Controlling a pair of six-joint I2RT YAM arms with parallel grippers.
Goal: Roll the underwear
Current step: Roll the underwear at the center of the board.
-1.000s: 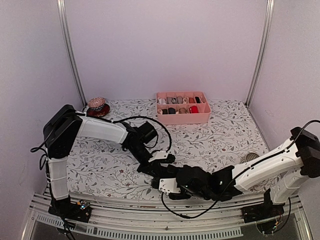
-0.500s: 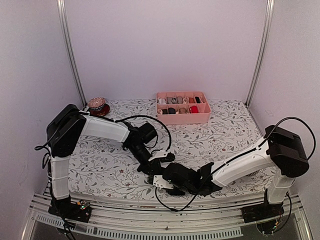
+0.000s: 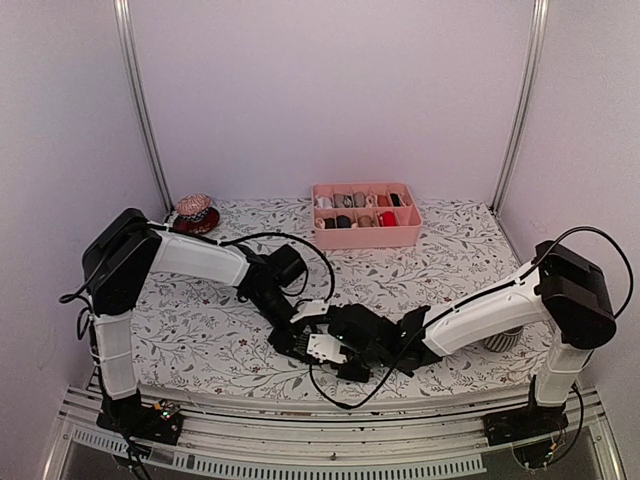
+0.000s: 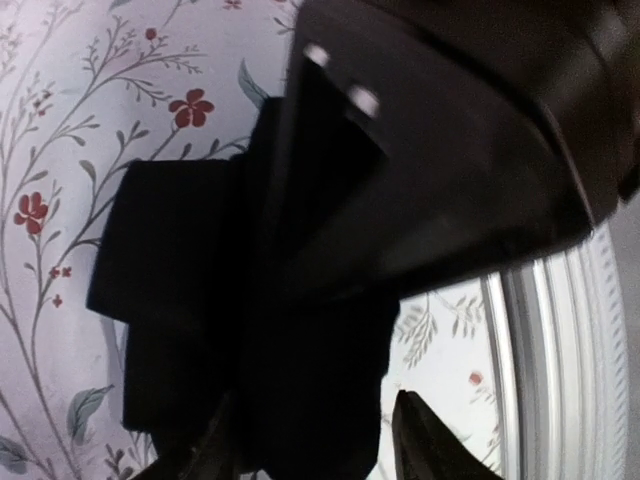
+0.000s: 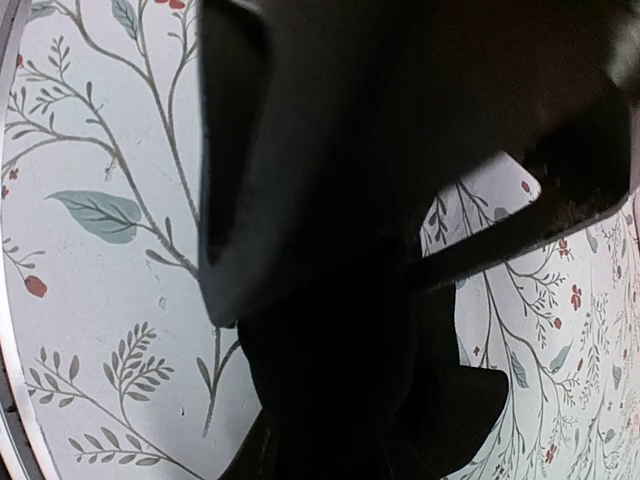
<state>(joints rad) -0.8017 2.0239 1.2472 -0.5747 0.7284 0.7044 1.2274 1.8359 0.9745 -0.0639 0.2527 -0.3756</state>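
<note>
Spreading under both arms, the floral tabletop bears the black underwear at its near middle. The left gripper has its jaws parted, gripping nothing; the right gripper is too dark to tell.

you see the black underwear lying on the flowered cloth; a big dark blurred shape covers its right part.

High overview; wrist views close above underwear
</note>
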